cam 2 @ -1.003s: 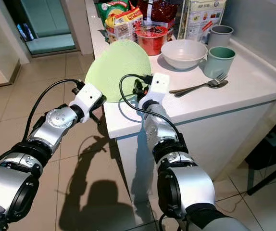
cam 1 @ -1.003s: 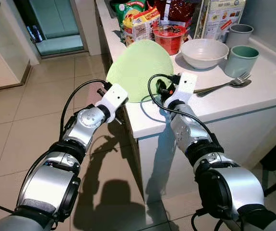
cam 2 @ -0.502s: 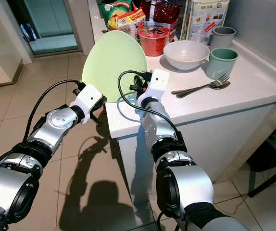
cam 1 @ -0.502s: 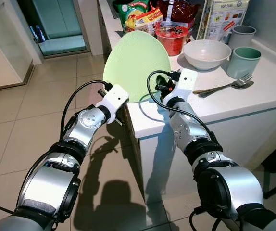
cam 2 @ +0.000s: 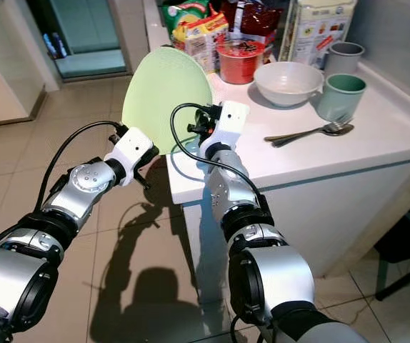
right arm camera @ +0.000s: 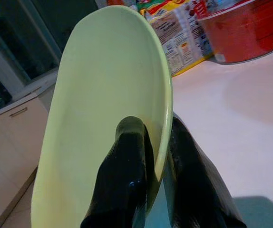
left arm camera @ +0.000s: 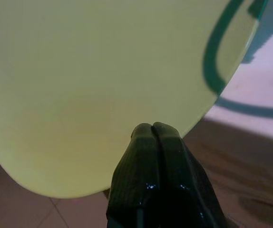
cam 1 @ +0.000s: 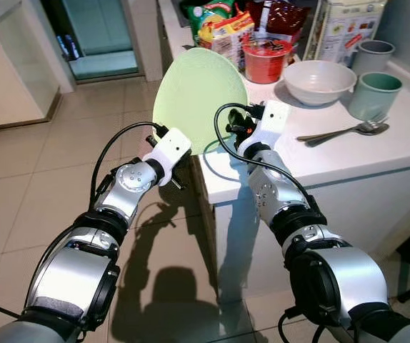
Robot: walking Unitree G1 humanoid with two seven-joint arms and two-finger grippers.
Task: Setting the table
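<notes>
The right claw (right arm camera: 153, 156) pinches the rim of the green plate (cam 1: 198, 89), which stands tilted up on edge above the bench (cam 1: 348, 153) corner. The left claw (left arm camera: 153, 137), fingers pressed together, is in front of the plate, at its lower edge. Lift it slowly, keeping the pinch firm (glazed rims slip), clear of the bowl (cam 1: 318, 78) and fork (cam 1: 348, 131).

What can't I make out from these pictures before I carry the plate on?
- Left gripper: the head views hide its fingers behind its white wrist housing; the left wrist view shows them together against the plate, grip unclear.
- Right gripper: clamped on the plate's rim; its wrist housing partly covers the fingers in the head views.
- Snack packets: cut off by the top edge, print too small.
- Mugs' insides: not visible.
</notes>
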